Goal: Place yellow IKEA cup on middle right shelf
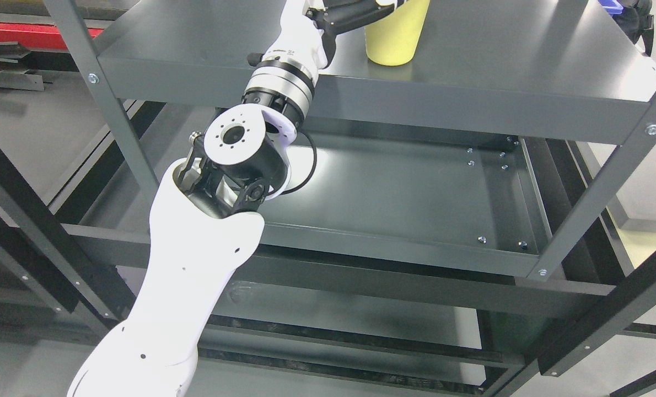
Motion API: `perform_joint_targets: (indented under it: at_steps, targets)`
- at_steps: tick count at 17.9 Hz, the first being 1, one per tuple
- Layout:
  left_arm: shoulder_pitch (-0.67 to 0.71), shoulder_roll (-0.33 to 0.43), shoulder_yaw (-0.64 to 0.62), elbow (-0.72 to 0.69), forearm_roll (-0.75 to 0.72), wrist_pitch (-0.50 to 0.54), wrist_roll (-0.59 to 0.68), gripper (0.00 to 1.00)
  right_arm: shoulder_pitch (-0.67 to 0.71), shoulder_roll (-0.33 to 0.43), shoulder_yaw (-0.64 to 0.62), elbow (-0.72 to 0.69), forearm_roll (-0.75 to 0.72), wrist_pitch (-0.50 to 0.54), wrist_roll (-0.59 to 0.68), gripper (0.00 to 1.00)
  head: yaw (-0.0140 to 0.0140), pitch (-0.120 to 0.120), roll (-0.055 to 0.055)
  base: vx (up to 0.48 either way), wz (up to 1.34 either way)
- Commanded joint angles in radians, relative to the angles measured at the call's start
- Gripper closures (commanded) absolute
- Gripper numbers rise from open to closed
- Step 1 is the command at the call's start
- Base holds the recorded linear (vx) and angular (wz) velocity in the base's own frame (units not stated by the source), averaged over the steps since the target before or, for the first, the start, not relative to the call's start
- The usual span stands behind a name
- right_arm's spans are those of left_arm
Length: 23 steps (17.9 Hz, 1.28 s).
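**Yellow cup set on grey shelf**

Grey steel shelving (471, 105) fills the view, with a lower tray (416, 193) seen beneath the upper shelf. The white left arm (195, 264) is stretched up from the lower left to the shelf's front edge. The yellow cup (395, 38) is stood upright on the upper shelf, its top cut off by the frame. The left hand (355, 12) is seen touching the cup's side at the top edge; its grip cannot be judged.
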<state>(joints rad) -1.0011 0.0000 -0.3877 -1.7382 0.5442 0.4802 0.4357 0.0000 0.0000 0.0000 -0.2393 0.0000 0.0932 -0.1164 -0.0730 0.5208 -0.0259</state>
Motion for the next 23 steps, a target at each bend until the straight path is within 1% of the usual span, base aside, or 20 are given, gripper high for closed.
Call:
perform_joint_targets:
  at_steps: [1, 2, 3, 6, 7, 9, 11, 13, 17, 21, 23]
  targets:
    - [0.051, 0.017, 0.026, -0.035, 0.000, -0.144, -0.044, 0.01, 0.014, -0.017, 0.017, 0.000, -0.025, 0.000, 0.000, 0.01, 0.0000, 0.000, 0.000, 0.000, 0.00]
    - [0.062, 0.017, 0.026, -0.035, 0.000, -0.194, -0.066, 0.01, 0.014, -0.017, 0.017, 0.000, -0.025, 0.000, 0.000, 0.01, 0.0000, 0.000, 0.000, -0.023, 0.03]
    - [0.076, 0.034, 0.026, -0.035, 0.000, -0.260, -0.092, 0.01, 0.012, -0.017, 0.017, 0.000, -0.025, 0.000, 0.000, 0.01, 0.0000, 0.000, 0.000, -0.023, 0.03]
    - [0.145, 0.096, 0.026, -0.034, -0.001, -0.429, -0.231, 0.01, 0.014, -0.017, 0.017, 0.000, -0.025, 0.000, 0.000, 0.01, 0.0000, 0.000, 0.000, -0.038, 0.07]
    - [0.166, 0.115, 0.026, -0.034, -0.003, -0.477, -0.273, 0.01, 0.014, -0.017, 0.017, 0.000, -0.025, 0.000, 0.000, 0.01, 0.0000, 0.000, 0.000, -0.048, 0.10]
    - [0.206, 0.143, 0.035, -0.034, -0.004, -0.563, -0.317, 0.01, 0.014, -0.017, 0.017, 0.000, -0.025, 0.000, 0.000, 0.01, 0.0000, 0.000, 0.000, -0.061, 0.09]
    - [0.252, 0.155, 0.029, -0.021, -0.041, -0.671, -0.357, 0.01, 0.014, -0.017, 0.017, 0.000, -0.025, 0.000, 0.000, 0.01, 0.0000, 0.000, 0.000, -0.082, 0.04]
    - [0.306, 0.163, 0.004, 0.003, -0.113, -0.747, -0.390, 0.01, 0.014, -0.017, 0.017, 0.000, -0.025, 0.000, 0.000, 0.01, 0.0000, 0.000, 0.000, -0.073, -0.04]
    - [0.452, 0.167, -0.077, -0.014, -0.148, -0.758, -0.394, 0.01, 0.014, -0.017, 0.017, 0.000, -0.025, 0.000, 0.000, 0.01, 0.0000, 0.000, 0.000, -0.090, -0.17]
    - [0.574, 0.222, -0.137, -0.009, -0.150, -0.805, -0.419, 0.01, 0.014, -0.017, 0.017, 0.000, -0.025, 0.000, 0.000, 0.01, 0.0000, 0.000, 0.000, -0.100, -0.18]
    - [0.605, 0.222, -0.119, 0.011, -0.150, -0.796, -0.414, 0.01, 0.014, -0.017, 0.017, 0.000, -0.025, 0.000, 0.000, 0.01, 0.0000, 0.000, 0.000, -0.107, -0.08]
